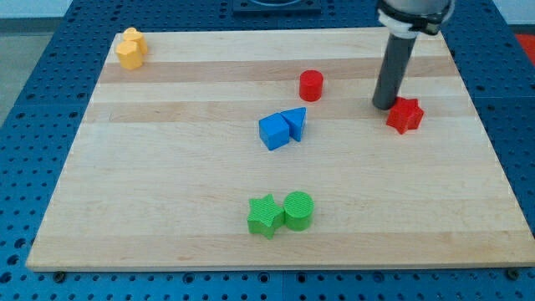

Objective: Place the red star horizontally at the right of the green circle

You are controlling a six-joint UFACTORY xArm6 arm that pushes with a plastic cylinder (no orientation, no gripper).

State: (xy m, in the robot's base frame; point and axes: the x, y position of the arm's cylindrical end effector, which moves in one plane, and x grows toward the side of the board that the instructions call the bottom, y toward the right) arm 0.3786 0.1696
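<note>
My tip (384, 105) is sitting bare, grasping nothing, touching red star (405, 114) near right edge; light, rigid, probably spinning—push its top side toward green circle (298, 209).

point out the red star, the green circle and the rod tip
red star (405, 115), camera view, top face
green circle (298, 206), camera view, top face
my tip (384, 105), camera view, rod's lower end, just left of the star
</note>
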